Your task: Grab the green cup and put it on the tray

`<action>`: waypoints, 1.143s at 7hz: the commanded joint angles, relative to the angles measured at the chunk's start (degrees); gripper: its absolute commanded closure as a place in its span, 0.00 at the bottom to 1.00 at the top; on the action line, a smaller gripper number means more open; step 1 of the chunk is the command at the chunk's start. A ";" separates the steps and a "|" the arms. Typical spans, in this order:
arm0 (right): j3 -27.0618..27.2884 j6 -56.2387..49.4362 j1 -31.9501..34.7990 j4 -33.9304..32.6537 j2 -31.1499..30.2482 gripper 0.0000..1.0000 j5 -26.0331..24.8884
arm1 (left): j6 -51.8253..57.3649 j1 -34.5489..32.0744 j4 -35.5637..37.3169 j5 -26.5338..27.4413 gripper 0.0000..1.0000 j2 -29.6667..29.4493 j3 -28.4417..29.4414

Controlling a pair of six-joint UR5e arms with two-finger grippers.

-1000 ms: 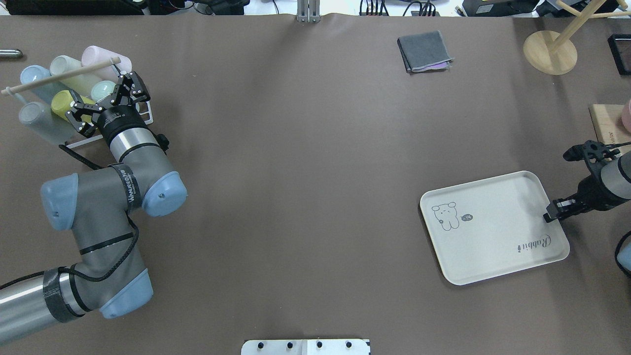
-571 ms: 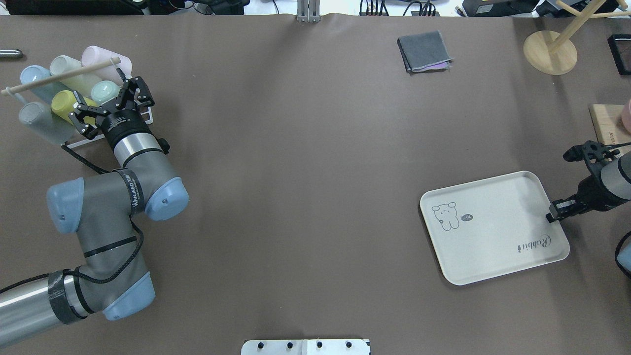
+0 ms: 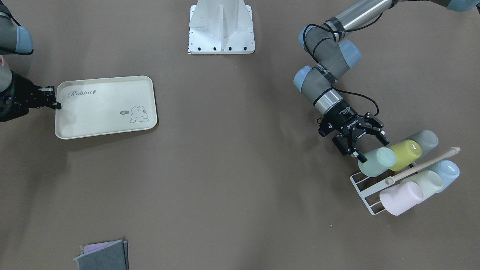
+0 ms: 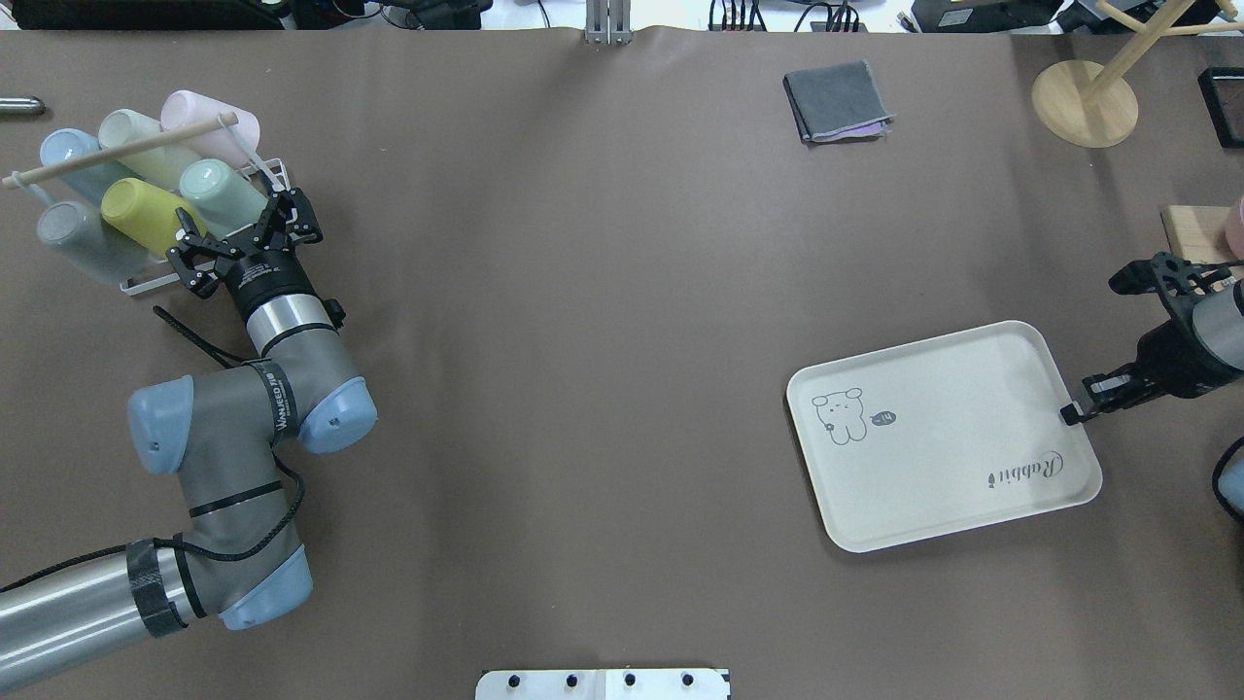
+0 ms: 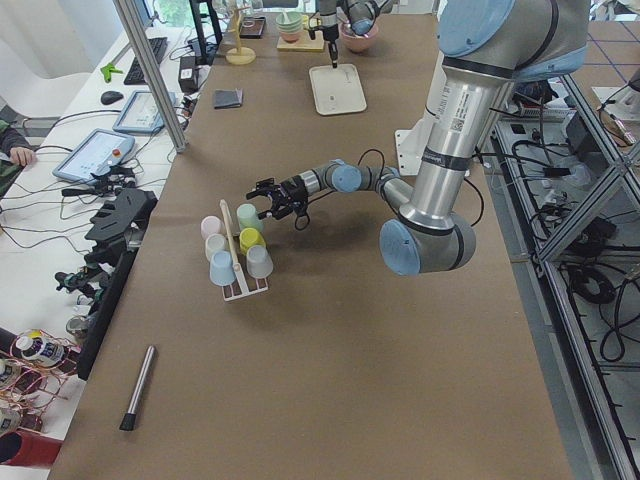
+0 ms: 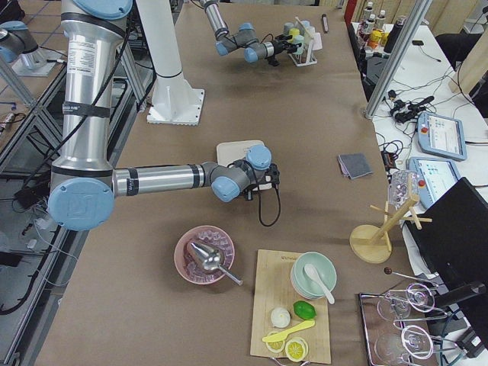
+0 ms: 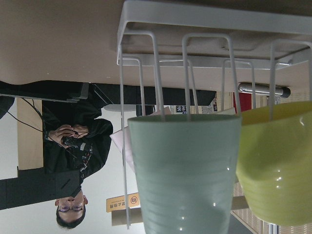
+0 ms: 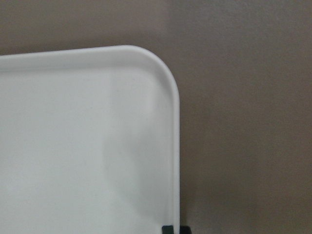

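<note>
Overhead exterior: a brown table (image 4: 583, 340) fills the frame, cables along its top edge; at upper left the green cup (image 4: 222, 188) lies tilted in a white wire rack (image 4: 280, 173) beside a yellow-green cup (image 4: 139, 206); the left gripper (image 4: 238, 231), fingers spread wide, points at it; at right, the right gripper (image 4: 1071, 412) pinches the rim of the tray (image 4: 933, 457).

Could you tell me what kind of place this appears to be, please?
Most likely a robotics lab: a UR5e arm at a brown-covered table, a teach pendant on the side bench, and a staged cup rack.
</note>
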 commanded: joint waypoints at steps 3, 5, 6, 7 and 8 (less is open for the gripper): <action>-3.84 18.47 -0.79 -0.23 16.36 1.00 1.61 | 0.02 0.02 -4.31 1.31 0.02 -0.04 3.89; -11.83 25.84 -5.17 -0.41 28.56 1.00 -2.76 | 0.02 0.02 -4.40 1.49 0.02 0.05 3.89; -16.05 28.58 -7.64 -0.32 33.50 1.00 -5.58 | 0.02 -0.07 -4.40 1.49 0.02 0.05 3.97; -18.52 30.35 -9.75 -0.06 36.16 1.00 -6.56 | -0.07 -0.07 -4.40 1.49 0.02 0.05 4.32; -20.12 30.54 -10.64 -0.06 37.93 1.00 -8.49 | 0.02 -0.07 -5.88 1.49 0.02 0.05 5.63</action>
